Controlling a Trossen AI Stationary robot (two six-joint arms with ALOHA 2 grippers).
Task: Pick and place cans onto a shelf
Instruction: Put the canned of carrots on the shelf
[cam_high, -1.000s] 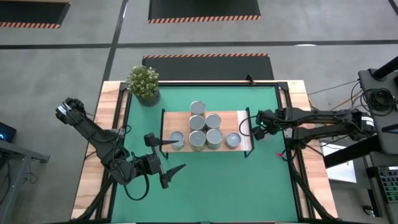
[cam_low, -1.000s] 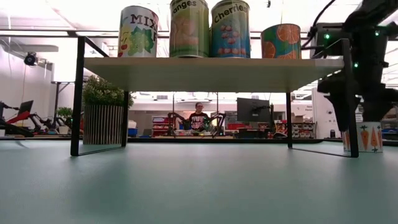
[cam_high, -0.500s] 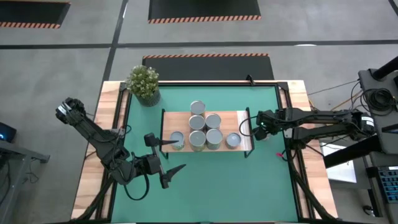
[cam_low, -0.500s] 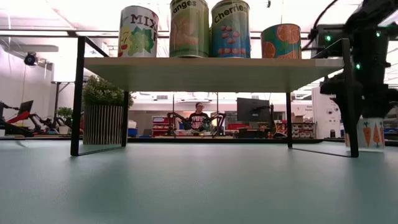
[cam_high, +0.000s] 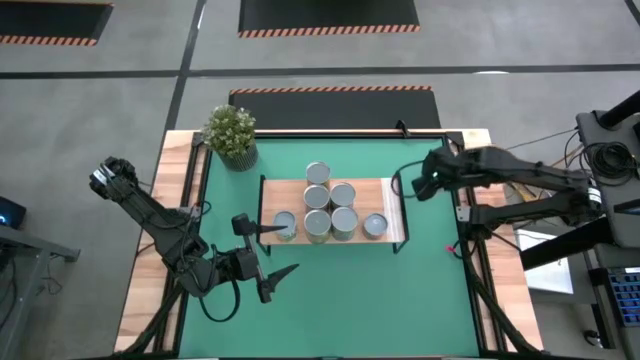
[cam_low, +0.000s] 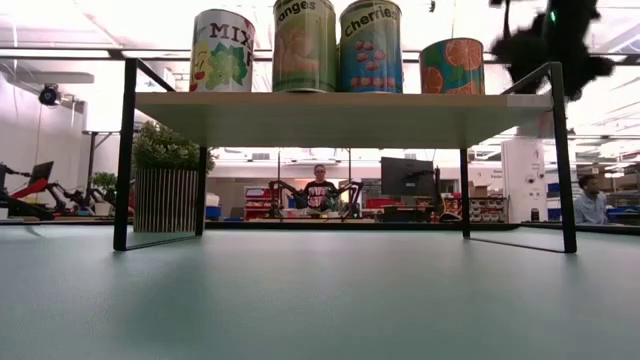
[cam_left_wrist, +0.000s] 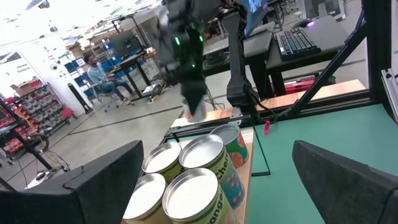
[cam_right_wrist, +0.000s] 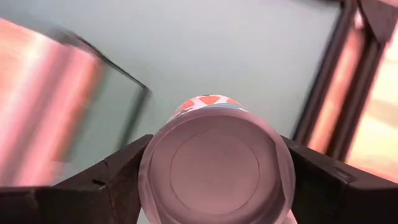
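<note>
The shelf (cam_high: 392, 213), a light-wood board on a black frame, stands mid-table on the green mat and carries several silver-topped cans (cam_high: 330, 208). The low view shows it (cam_low: 340, 112) with labelled cans (cam_low: 305, 45) on top. My right gripper (cam_high: 424, 184) is raised beside the shelf's right end, shut on a white can with an orange carrot label (cam_right_wrist: 214, 171). My left gripper (cam_high: 270, 250) is open and empty at the shelf's near left corner; its two fingers frame the left wrist view (cam_left_wrist: 217, 180). My right gripper pinches the carrot can by two opposite sides of its round wall (cam_right_wrist: 148, 180) between its two fingers (cam_right_wrist: 115, 177). The can's round silvery end faces the wrist camera. The fingers come at it from above. The can is lifted clear of the mat.
A potted plant (cam_high: 231, 133) stands at the mat's far left corner. Bare green mat (cam_high: 340, 300) lies between the shelf and the near edge. Black frame rails (cam_high: 462, 200) run along the table's sides. People sit in the room beyond (cam_low: 320, 190).
My right gripper has risen from mat level to above the shelf top and gone a little toward the far edge, having closed on the carrot can. The can, which stood on the mat by the shelf's right end, is now lifted clear.
</note>
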